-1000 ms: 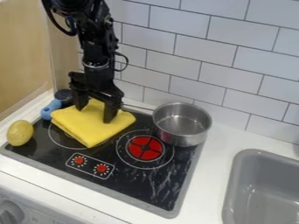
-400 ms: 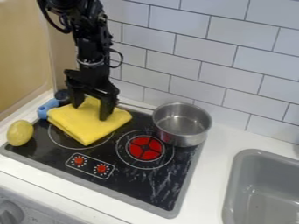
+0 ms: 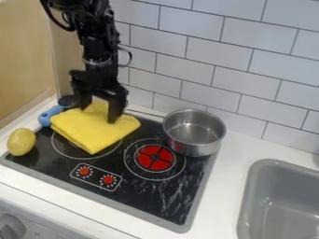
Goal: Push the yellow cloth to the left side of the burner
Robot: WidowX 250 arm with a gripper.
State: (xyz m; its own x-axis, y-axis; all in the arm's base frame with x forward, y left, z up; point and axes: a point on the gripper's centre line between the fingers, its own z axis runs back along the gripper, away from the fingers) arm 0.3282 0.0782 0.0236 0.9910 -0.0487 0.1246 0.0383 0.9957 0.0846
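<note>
Your black two-finger claw [image 3: 98, 115], spread apart, has risen slightly; the folded yellow cloth [image 3: 93, 134] has shifted left, likely finishing the push.

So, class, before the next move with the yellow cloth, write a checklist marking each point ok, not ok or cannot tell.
1. Yellow cloth left of the red burner in the picture: ok.
2. Cloth off that burner: ok.
3. Pot body apart from the cloth: ok.
4. Claw open: ok.
5. Claw lifted off the cloth: cannot tell.
6. Free room between cloth and blue handle: not ok, it's right beside the cloth.
</note>
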